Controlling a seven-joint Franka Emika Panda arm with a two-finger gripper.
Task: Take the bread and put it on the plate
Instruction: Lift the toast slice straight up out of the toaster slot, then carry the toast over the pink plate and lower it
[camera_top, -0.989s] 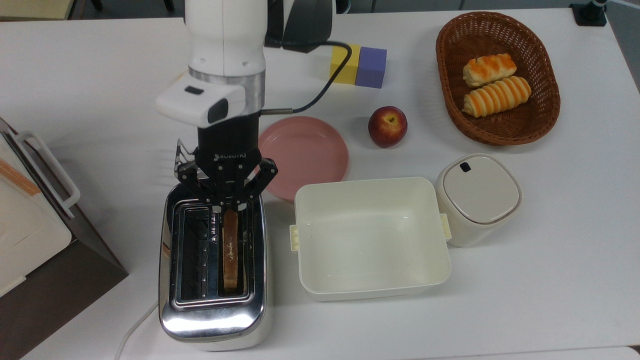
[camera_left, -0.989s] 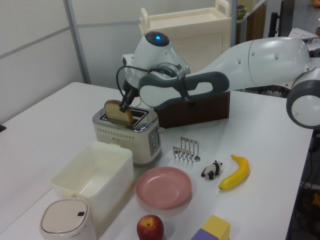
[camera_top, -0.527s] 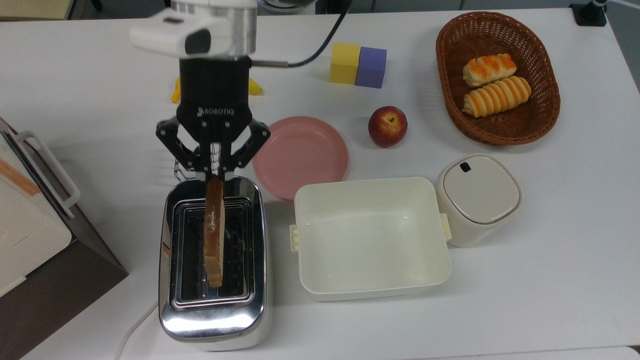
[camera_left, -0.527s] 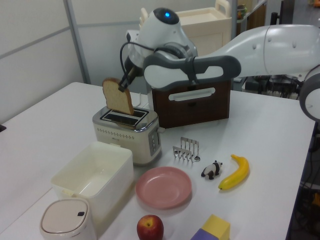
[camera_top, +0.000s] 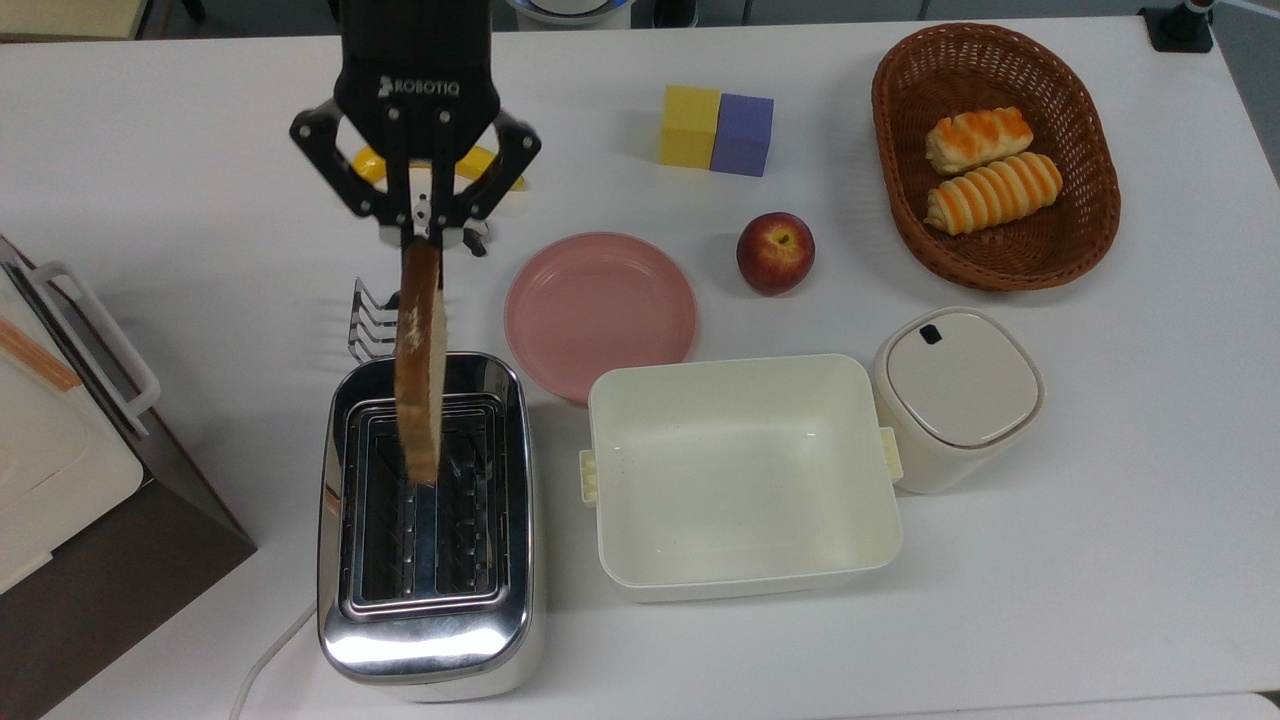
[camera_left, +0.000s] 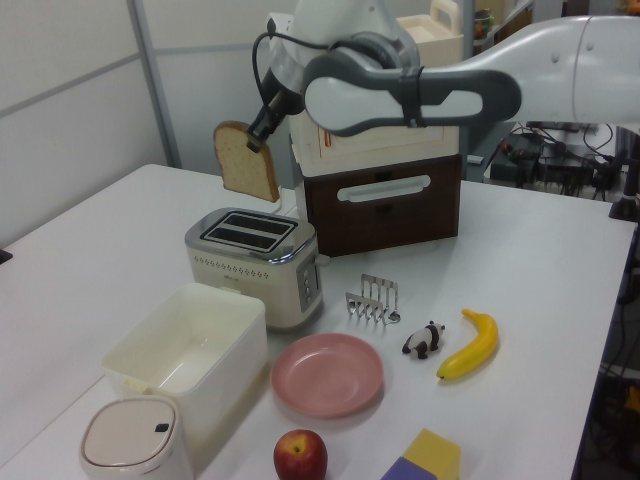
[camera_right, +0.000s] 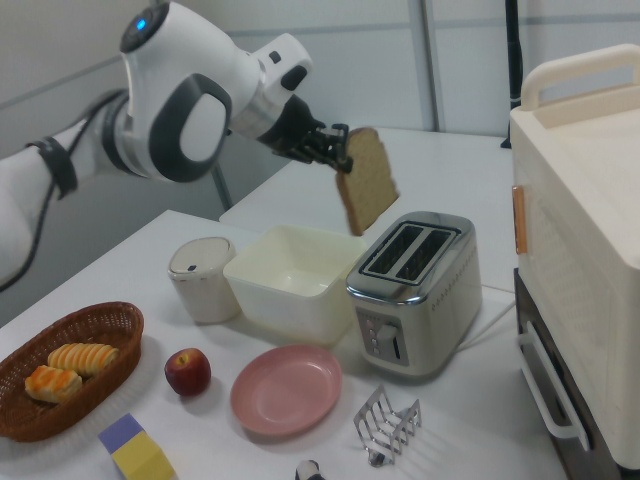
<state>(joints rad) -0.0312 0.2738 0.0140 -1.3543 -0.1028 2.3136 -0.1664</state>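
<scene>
Gripping bread (camera_top: 419, 360), gripper (camera_top: 424, 232) clamped.

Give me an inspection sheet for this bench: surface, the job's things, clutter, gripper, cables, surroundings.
Surface: white table, no spills seen.
Job's things: bread hangs in the air above the toaster, clear of its slots; pink plate bare, beside the toaster.
Clutter: cream tub, lidded canister, apple, basket with two rolls, yellow and purple blocks, toast rack, panda toy, banana.
Gripper: gripper, jaws shut on the bread's top edge.
Cables: white cord runs from the toaster.
Surroundings: cream and brown cabinet next to the toaster.
</scene>
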